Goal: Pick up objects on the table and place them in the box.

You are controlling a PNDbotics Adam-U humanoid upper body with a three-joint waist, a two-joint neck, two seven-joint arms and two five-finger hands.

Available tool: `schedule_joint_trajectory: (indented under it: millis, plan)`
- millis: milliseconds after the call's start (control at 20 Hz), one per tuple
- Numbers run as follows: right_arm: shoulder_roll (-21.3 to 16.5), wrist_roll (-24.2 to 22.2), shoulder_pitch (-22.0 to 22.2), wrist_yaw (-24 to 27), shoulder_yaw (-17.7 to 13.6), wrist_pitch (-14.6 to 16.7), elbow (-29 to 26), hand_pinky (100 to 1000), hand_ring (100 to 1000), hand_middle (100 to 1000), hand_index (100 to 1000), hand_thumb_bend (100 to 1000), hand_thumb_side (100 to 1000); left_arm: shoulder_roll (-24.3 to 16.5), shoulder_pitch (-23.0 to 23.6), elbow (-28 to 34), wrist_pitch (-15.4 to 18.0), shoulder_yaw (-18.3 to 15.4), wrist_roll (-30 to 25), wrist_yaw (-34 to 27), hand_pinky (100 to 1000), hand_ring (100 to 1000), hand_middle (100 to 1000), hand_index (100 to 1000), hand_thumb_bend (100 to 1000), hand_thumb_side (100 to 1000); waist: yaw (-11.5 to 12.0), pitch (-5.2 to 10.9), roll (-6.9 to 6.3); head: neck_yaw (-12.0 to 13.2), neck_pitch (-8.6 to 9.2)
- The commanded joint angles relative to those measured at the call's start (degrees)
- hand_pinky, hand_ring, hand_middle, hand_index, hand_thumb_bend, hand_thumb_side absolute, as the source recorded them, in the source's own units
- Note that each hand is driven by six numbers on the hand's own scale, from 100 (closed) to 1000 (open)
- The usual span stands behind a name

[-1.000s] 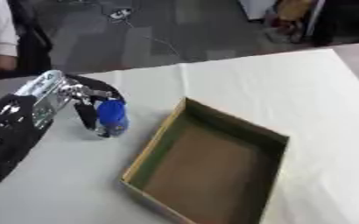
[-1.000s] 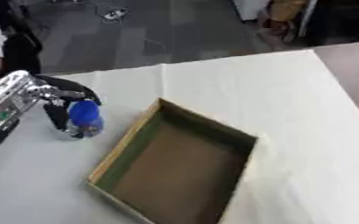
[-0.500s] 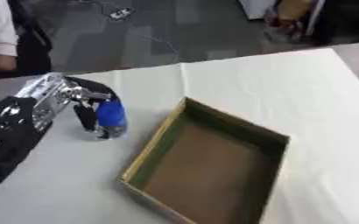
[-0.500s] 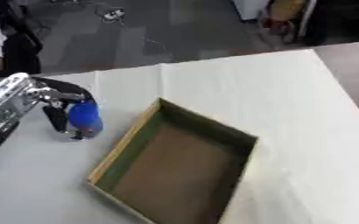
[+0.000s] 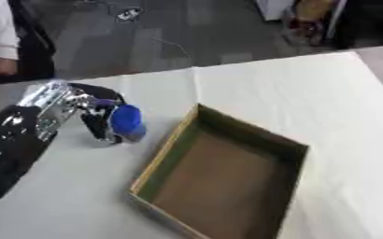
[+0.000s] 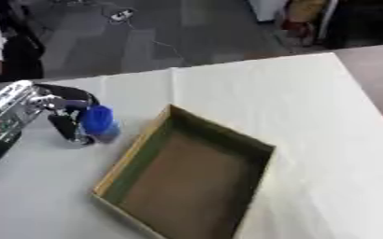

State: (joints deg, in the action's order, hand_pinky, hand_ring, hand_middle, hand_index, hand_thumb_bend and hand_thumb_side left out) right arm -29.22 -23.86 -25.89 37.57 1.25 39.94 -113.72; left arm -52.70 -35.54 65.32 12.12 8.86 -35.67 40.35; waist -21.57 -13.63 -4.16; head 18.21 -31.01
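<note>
One hand in your view: left hand (image 5: 80, 109), glossy black and silver, fingertips at the side of a blue-lidded jar just left of the shallow cardboard box (image 5: 165, 151); both eyes match.

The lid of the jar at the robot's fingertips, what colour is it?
Blue: the lid of the jar at the left hand's fingertips, clearest in the left eye view.

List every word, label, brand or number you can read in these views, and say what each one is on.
None can be read.
Blue-lidded jar at the left hand's fingertips: no lettering shows.
Cardboard box: plain inside and on its walls, no print.
White table: nothing written on it.
</note>
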Motion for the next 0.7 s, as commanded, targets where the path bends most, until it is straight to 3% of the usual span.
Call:
schedule_joint_trajectory:
  millis: [50, 100, 400, 700]
  plan:
    - [-0.9, -11.1, -0.9, 0.2, -0.3, 11.0, -0.9, 100, 408, 411, 321, 100, 775, -1.1, -0.5, 0.3, -0.2, -0.4, 2.3, -0.9, 100, 275, 467, 643, 100, 607, 0.0, 0.84, 0.26, 0.7, 0.58]
    - [-0.9, -11.1, -0.9, 0.2, -0.3, 11.0, -0.9, 100, 408, 411, 321, 100, 775, -1.0, -0.4, 0.3, -0.3, -0.4, 3.1, -1.2, 100, 252, 442, 623, 100, 681, 0.0, 0.85, 0.27, 0.7, 0.60]
    - [-0.9, -11.2, -0.8, 0.2, -0.3, 11.0, -0.9, 100, 408, 411, 321, 100, 775, -1.0, -0.3, 0.0, -0.8, -0.1, 5.8, -2.2, 100, 142, 312, 459, 100, 672, 0.1, 0.84, 0.30, 0.7, 0.61]
    - [-1.0, -11.2, -0.8, 0.2, -0.3, 11.0, -0.9, 100, 408, 411, 320, 100, 775, -1.4, -0.4, 0.0, -1.7, 0.0, 5.0, -1.4, 100, 177, 335, 478, 100, 662, 0.1, 0.88, 0.30, 0.7, 0.64]
